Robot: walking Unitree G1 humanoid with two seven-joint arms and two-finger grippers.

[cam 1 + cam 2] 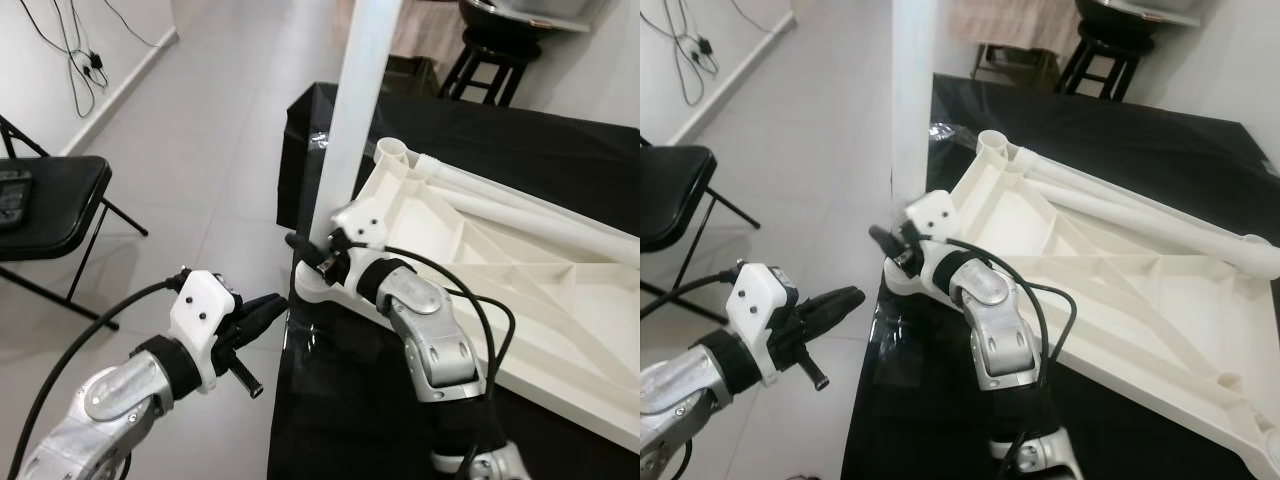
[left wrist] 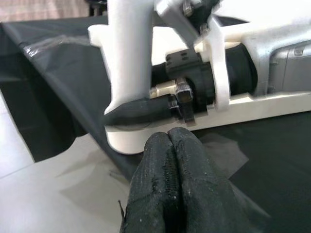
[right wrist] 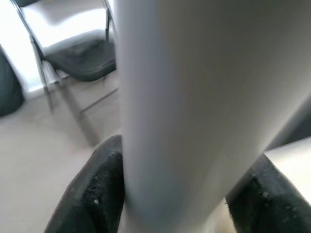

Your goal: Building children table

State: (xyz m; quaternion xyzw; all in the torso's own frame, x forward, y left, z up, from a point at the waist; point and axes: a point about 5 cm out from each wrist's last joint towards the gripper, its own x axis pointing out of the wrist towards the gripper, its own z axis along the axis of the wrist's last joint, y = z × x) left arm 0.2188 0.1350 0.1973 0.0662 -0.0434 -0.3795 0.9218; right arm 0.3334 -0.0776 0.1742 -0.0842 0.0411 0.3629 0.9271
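The right hand (image 1: 312, 250) gripped the upright leg (image 1: 352, 110), probably steadying it in the tabletop (image 1: 520, 290) socket. The left hand (image 1: 262, 313) hovered nearby, fingers pressed together, empty.

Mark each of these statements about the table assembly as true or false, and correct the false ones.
1. The right hand grips the upright white leg near its base. True.
2. The left hand holds a second leg. False: its fingers are shut on nothing, beside the corner of the table top.
3. The white table top lies on a black cloth. True.
4. The upright leg stands at the middle of the table top. False: it stands at a corner, at the cloth's edge.
5. A black folding chair stands on the floor to the robot's left. True.
6. Another white leg lies across the table top. True.
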